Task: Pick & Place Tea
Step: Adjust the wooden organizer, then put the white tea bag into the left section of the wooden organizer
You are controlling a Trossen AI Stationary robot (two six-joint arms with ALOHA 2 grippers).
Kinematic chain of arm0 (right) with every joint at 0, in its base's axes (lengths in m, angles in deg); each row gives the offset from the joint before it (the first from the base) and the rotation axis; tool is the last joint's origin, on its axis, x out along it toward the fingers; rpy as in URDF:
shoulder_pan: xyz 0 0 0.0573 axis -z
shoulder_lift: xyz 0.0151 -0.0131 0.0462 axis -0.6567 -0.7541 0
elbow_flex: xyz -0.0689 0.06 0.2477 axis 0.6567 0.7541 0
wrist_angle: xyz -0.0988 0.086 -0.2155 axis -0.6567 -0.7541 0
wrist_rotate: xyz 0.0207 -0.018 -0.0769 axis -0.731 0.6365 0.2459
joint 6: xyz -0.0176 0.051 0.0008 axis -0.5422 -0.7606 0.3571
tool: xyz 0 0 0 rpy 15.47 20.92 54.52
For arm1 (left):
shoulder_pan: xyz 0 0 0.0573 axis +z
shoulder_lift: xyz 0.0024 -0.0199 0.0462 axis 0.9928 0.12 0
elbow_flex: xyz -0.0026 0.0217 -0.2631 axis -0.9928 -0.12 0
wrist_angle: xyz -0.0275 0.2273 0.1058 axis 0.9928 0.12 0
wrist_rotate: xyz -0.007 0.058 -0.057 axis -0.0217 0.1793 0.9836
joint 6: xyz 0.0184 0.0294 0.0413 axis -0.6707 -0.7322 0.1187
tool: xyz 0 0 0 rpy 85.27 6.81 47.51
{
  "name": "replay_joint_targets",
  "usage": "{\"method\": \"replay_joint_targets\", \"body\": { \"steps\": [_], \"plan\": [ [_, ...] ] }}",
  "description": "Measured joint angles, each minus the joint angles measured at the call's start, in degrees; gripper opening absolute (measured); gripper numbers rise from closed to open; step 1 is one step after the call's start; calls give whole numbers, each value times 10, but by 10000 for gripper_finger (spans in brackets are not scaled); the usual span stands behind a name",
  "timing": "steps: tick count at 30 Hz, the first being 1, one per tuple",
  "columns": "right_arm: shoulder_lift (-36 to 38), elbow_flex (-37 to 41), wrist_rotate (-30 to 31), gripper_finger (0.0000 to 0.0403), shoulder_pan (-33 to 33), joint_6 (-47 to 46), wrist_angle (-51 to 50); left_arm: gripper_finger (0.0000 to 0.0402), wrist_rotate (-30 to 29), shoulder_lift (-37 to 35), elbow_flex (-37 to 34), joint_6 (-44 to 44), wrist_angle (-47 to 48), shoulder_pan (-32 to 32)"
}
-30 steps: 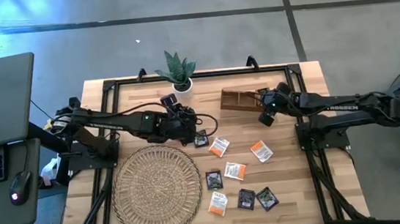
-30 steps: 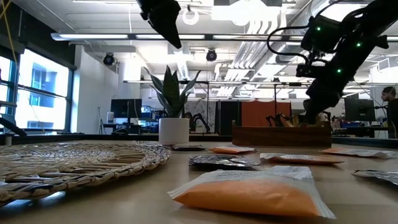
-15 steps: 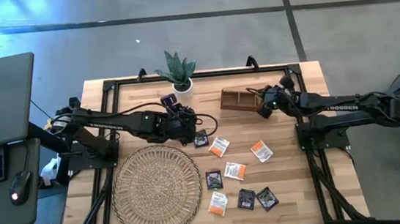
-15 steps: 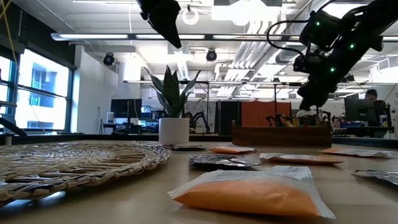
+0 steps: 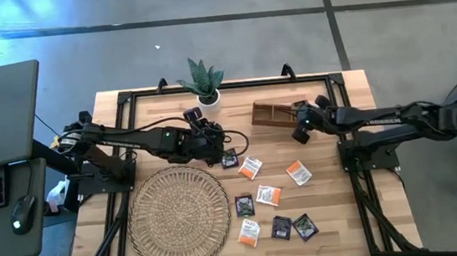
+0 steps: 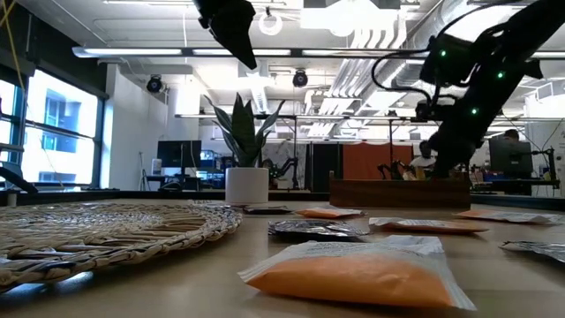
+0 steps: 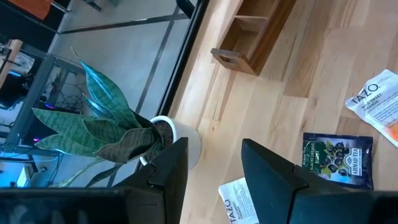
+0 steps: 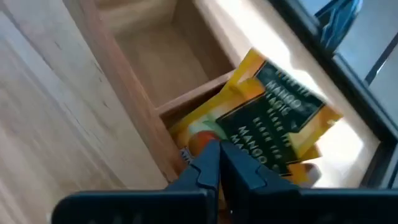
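In the upper right of the high view, the brown wooden divided tray (image 5: 275, 113) has the right gripper (image 5: 299, 129) at its end, fingers closing on the yellow mango tea sachet (image 8: 273, 127) lying in the tray, while the left gripper (image 7: 212, 163), half open and empty, hovers over the loose sachets (image 5: 269, 195) at the frame's centre, so it is the nearer one to them.

We read "TAZO" on two sachets in the left wrist view: the orange-and-white sachet (image 7: 380, 106) carries "TAZO" with smaller lines beneath, too small to make out. The dark purple sachet (image 7: 336, 158) lying just beside it shows "AHMAD" and a line that looks like "BLACKCURRANT", though we cannot be sure. The white sachet (image 7: 241, 200) between the pincer fingers shows "TAZO" only.

In the right wrist view, the yellow sachet (image 8: 277, 121) in the wooden tray (image 8: 124, 87) reads "MANGO", then "BLACK TEA".

Lettering on the right arm (image 5: 379, 117) in the high view seems to read "TROSSEN".
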Motion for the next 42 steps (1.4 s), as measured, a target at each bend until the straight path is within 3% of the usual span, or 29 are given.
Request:
{"method": "replay_joint_targets", "body": {
  "steps": [6, 11, 26, 37, 42],
  "plan": [
    [-52, -1, 10, 4, 0, -9, 5, 147, 0, 0, 0, 0, 0, 0],
    [-69, -4, -31, 3, -4, -26, 13, 147, 0, 0, 0, 0, 2, 0],
    [4, -22, -172, 2, -85, -121, -47, 147, 29, -16, 1, 7, 23, 0],
    [11, -158, 2, 1, -298, -146, -59, 146, 34, -153, -3, 15, 30, 0],
    [-18, -193, 77, 1, -411, -185, -45, 146, 64, -228, -85, 16, -50, 0]
  ]
}}
